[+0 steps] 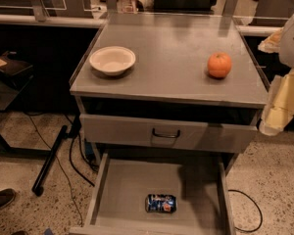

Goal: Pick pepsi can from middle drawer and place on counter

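The pepsi can [160,203] lies on its side on the floor of the open middle drawer [130,187], near the drawer's front edge and a little right of centre. The counter [171,53] is the grey tabletop above it. My gripper [280,104] hangs at the right edge of the view, beside the counter's right rim. It is well above and to the right of the can and holds nothing that I can see.
A white bowl [112,60] sits at the counter's left and an orange [219,65] at its right. A drawer face with a dark handle [166,133] sits above the open drawer. Cables and a black bar [51,158] lie on the floor at left.
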Controlling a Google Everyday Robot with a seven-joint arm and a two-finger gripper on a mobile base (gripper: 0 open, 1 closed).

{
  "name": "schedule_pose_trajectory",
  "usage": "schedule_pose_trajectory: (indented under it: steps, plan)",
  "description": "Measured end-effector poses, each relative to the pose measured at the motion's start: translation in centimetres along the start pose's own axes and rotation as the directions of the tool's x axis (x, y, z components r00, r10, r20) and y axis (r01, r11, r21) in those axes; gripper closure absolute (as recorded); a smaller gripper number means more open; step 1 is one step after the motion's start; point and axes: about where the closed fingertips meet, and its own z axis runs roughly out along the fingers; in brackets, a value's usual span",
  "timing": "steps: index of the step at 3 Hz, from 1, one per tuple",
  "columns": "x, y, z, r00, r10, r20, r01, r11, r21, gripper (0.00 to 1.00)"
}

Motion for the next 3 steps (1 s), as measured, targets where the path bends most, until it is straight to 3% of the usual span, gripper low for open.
schedule_pose_trajectory:
  steps: [1, 2, 3]
  plan:
    - [0.0, 0.0, 0.0, 1.0, 0.0, 0.0, 0.0, 1.0, 0.0, 0.0]
    - [-0.3, 1.0, 1.1, 0.998, 0.029, 0.054, -0.028, 0.9994, -0.022, 0.0]
    - [-1.4, 3.7, 5.5, 0.99, 0.053, 0.128, -0.042, 0.9957, -0.083, 0.0]
